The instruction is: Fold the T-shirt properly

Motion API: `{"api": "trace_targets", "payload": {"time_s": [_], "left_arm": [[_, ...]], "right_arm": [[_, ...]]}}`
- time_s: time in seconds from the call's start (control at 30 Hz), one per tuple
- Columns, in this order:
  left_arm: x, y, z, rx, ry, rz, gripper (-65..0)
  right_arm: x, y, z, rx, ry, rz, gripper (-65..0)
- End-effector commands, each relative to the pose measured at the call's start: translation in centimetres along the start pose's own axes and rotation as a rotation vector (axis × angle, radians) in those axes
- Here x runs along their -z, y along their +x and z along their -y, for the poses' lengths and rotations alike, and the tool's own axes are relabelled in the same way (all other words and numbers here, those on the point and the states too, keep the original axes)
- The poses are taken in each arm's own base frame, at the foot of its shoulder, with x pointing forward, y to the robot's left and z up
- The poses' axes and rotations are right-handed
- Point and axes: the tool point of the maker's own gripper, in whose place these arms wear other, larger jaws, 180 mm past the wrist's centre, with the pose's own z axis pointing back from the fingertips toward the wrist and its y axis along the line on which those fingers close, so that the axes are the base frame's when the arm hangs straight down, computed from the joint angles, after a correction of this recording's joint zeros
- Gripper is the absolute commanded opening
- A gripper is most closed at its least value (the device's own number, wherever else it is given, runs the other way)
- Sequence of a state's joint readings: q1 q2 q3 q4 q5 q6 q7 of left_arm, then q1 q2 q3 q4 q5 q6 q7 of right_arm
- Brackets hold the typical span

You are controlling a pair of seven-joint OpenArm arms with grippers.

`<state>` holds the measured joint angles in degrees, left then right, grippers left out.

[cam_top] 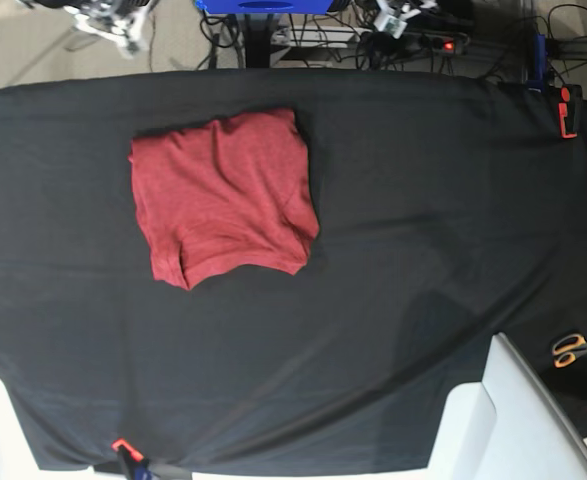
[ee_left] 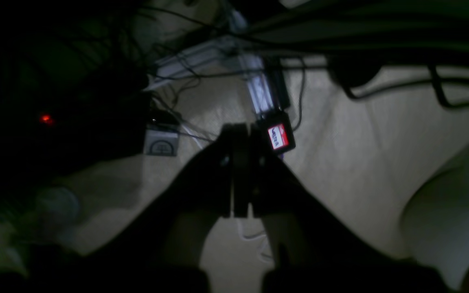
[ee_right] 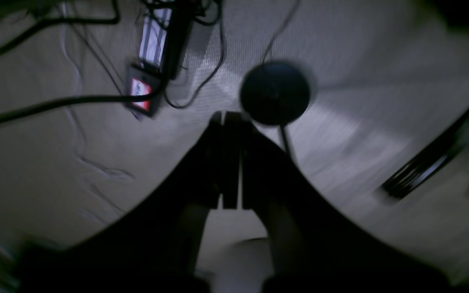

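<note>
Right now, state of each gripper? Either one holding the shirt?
Left gripper: closed, fingers pressed together, holding nothing.
Right gripper: closed, holding nothing.
The T-shirt lies folded on the black cloth, away from both.

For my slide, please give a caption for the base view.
Brick-red T-shirt lies folded on the black tablecloth; orange scissors at the right edge.

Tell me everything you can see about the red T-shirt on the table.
The T-shirt is plain brick-red, soft-looking knit with no print. It lies flat on the black cloth, already folded into a rough, slightly skewed rectangle, with layered edges showing along its lower and right sides and a few shallow wrinkles. It sits in the upper left of the base view, toward the table's far edge. Nothing touches it but the cloth beneath; no arm or pincer is near it in that view.
</note>
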<state>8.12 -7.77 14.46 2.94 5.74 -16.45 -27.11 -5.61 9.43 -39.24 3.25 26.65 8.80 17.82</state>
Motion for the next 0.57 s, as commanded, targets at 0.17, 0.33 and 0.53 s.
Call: {"api": "trace_targets", "payload": {"time_s": [0.17,0.33,0.53], "left_arm": [[0.0,0.7,-0.8,0.025,0.007,0.014,-65.0],[0.1,0.9,-0.7,0.021,0.006,0.022,-65.0],[0.5,2.0,-0.2,0.017,0.001,0.047,-65.0]], "right_arm": [[-0.1,-1.2,-1.5,0.264,-0.016,0.022,-64.8],[-0.4,-2.7,-2.3,0.27,-0.007,-0.001,-64.8],[-0.3,-2.6,-2.5,0.268,-0.003,0.001,-64.8]]}}
